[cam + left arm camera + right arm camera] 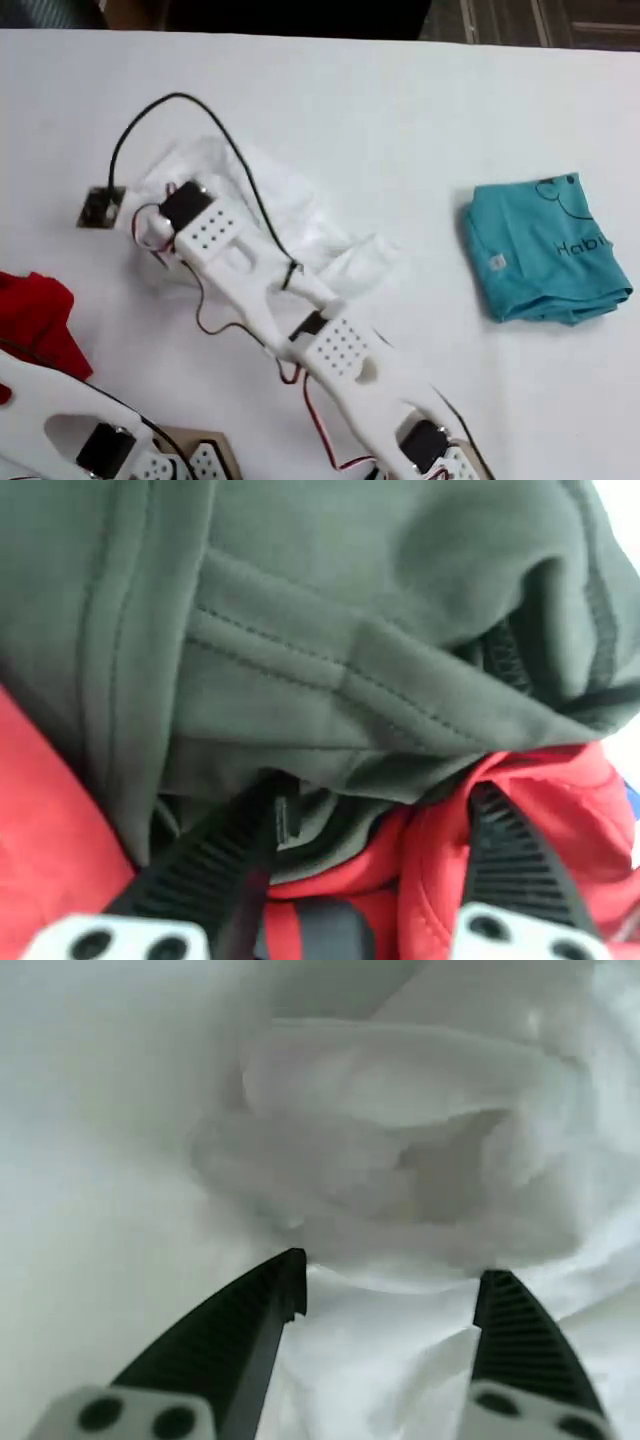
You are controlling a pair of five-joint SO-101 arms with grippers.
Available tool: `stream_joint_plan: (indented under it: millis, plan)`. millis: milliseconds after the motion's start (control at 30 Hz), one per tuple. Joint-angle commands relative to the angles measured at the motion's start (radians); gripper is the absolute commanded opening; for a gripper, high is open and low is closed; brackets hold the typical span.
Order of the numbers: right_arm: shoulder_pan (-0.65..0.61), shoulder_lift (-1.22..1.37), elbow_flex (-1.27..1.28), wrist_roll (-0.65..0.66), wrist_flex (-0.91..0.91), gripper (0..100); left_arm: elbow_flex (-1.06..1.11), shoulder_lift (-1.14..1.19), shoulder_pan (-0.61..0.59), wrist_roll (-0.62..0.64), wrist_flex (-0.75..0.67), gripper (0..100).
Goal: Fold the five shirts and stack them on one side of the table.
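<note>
White, thin and soft: that's the crumpled white shirt (320, 235) we're on, lying in a loose heap left of the middle of the white table (400, 100) with the right arm stretched over it. We expect it to handle light and floppy. It has no stiffness, so it will sag wherever we lift it, and a bite into the middle of the heap would likely gather several layers at once. The better hold, we'd judge, is one outer edge, a hem or a shoulder seam, drawn flat along the table before any fold.

The right gripper (395, 1305) hangs just over the folds, its ribbed black fingers (270, 1310) spread wide and pinching nothing.

Further out, well apart to the right, sits a teal shirt folded into a square (540, 250). That's one done, we reckon. At the left edge a bunched red shirt (35, 315) lies beside the left arm.

From above we get the layout and the outline of the heap. The right wrist view gives us a rolled ridge of cloth straight ahead of the fingers. The left wrist view brings an olive-grey garment with stitched seams (330, 610) draped over red cloth. The left gripper (370, 880) noses into that pile, its fingers spread and clamping nothing.
</note>
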Motion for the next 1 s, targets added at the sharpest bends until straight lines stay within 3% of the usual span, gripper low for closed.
stream_joint_plan:
  millis: [0,167,433,967]
  plan:
    - [0.054,0.031,-0.029,0.006,0.001,23.9,-0.036,-0.005,-0.011,-0.008,0.014,28]
    - [0.165,0.033,-0.034,0.005,-0.039,1.7,-0.036,-0.005,-0.008,-0.008,0.014,28]
    - [0.242,-0.096,-0.302,0.003,-0.033,2.1,-0.035,-0.003,0.006,-0.008,0.015,28]
    - [0.136,-0.406,-0.568,0.000,-0.041,2.1,-0.033,-0.003,0.061,-0.003,0.017,28]
